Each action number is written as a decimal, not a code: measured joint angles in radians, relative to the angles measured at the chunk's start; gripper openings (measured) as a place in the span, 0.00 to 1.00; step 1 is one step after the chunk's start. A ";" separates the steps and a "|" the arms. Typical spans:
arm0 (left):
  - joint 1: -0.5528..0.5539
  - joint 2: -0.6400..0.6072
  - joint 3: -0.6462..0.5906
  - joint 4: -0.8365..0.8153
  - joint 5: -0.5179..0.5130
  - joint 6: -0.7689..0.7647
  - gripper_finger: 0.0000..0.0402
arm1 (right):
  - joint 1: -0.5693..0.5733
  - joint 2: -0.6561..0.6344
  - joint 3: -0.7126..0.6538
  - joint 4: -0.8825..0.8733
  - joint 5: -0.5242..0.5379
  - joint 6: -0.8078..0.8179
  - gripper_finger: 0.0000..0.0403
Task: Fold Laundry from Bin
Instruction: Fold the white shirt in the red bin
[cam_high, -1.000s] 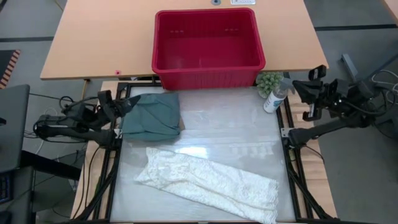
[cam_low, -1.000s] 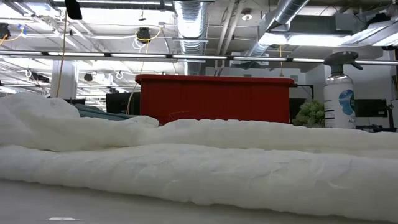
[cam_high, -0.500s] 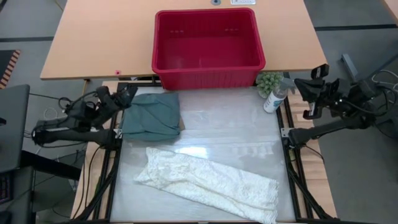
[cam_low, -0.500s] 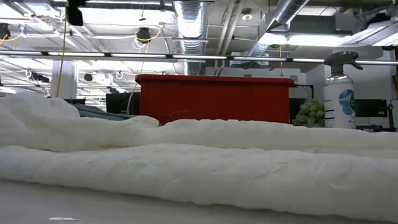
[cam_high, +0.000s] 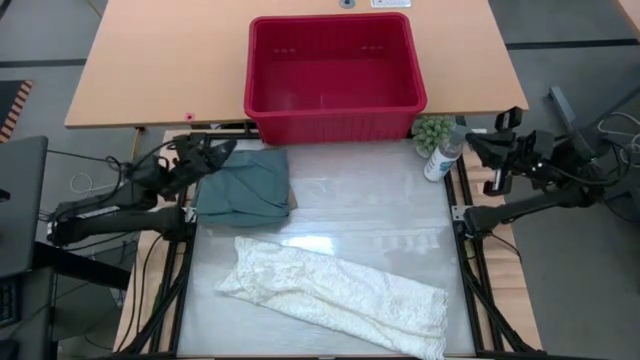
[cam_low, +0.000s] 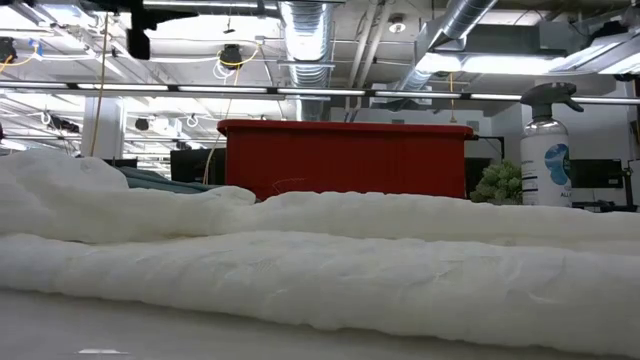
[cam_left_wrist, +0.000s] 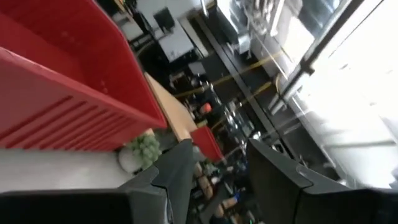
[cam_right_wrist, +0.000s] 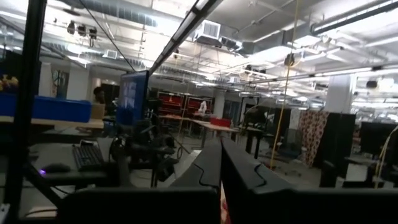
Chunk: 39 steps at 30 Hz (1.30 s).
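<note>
Hovering at the far-left corner of the worktop (cam_high: 340, 215), the left jaws (cam_high: 222, 150) sit just beside the folded dark teal-green garment (cam_high: 243, 185), above its outer top corner, with nothing between them; the left wrist view shows the two dark fingers (cam_left_wrist: 177, 171) standing apart with open air in the gap. Off past those jaws lies the red bin (cam_high: 333, 75), pushed up against the far edge of the worktop and resting on the wooden table (cam_high: 150, 60) behind it; its inside looks bare from above. In the left wrist view the bin's ribbed wall (cam_left_wrist: 56, 118) stands at the left of the frame.

Below the teal garment, well clear of either set of jaws, the white lacy garment (cam_high: 335, 295) stretches slantwise across the near half of the worktop, unfolded and rumpled. In the low view it fills the whole foreground (cam_low: 320, 270), with the bin (cam_low: 345, 158) standing behind it.

Over on the other side, the right jaws (cam_high: 478, 142) wait off the worktop's right edge, pressed together and empty; the right wrist view shows the fingers (cam_right_wrist: 221, 165) meeting with no gap. Just beside those jaws stands a spray bottle (cam_high: 443, 155) with a small green plant (cam_high: 433, 130) touching the bin's corner. A beige edge (cam_high: 292, 200) peeks out from under the teal garment.
</note>
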 joint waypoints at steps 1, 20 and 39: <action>0.017 0.013 0.000 0.008 0.033 -0.005 0.35 | 0.000 0.001 0.000 -0.001 0.000 0.015 0.08; -0.263 0.375 0.000 -0.079 0.638 0.051 0.35 | 0.001 0.000 0.000 -0.065 -0.052 0.181 0.08; -0.773 0.397 -0.008 -0.457 0.270 0.142 0.35 | 0.000 0.008 -0.044 -0.061 0.132 0.342 0.08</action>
